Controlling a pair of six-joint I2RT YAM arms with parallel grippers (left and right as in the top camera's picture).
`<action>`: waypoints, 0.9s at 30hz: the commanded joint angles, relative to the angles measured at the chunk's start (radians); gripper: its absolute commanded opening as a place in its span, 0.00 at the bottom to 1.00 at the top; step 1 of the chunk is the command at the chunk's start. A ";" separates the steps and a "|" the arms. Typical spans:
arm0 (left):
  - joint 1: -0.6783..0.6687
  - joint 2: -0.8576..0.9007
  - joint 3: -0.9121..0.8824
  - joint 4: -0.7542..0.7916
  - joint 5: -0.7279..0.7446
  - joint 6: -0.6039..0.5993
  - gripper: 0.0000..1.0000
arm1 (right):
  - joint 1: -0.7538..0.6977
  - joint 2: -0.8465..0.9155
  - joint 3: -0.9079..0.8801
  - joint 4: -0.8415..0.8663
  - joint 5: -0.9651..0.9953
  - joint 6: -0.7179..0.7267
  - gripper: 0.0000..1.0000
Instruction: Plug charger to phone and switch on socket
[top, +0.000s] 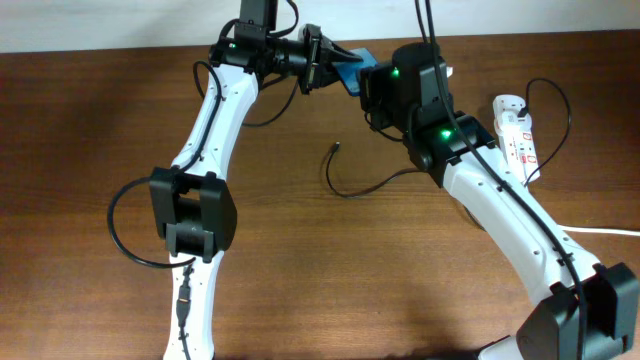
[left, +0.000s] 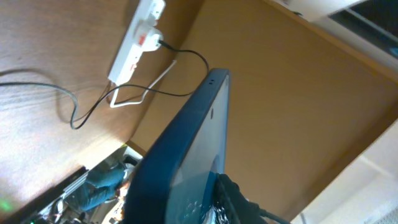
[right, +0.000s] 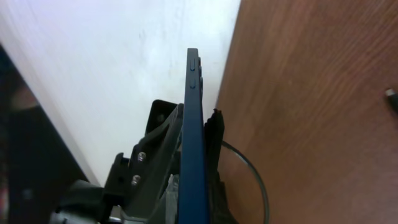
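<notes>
My left arm (top: 212, 120) stretches toward the far edge, its wrist bent to the right. The left gripper (top: 320, 60) is clamped on one end of the phone (top: 352, 64). My right arm (top: 505, 210) reaches diagonally from the near right. The right gripper (top: 374, 88) pinches the phone's other end, jaws nearly together.

No text, brand or number can be read anywhere. The phone (left: 186, 143) carries a few pale marks low on its back in the left wrist view, too blurred and steeply angled to make out. The power strip (top: 517, 135) bears red markings that are too small to read in any view.
</notes>
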 joint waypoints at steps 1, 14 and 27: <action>-0.014 -0.008 0.019 0.045 0.079 0.026 0.18 | 0.014 0.012 0.014 0.005 -0.018 -0.010 0.04; -0.014 -0.008 0.019 0.056 0.103 0.025 0.00 | 0.016 0.012 0.014 0.041 -0.057 -0.010 0.04; -0.015 -0.008 0.019 0.090 -0.024 -0.126 0.00 | 0.017 0.012 0.014 0.046 -0.082 -0.011 0.04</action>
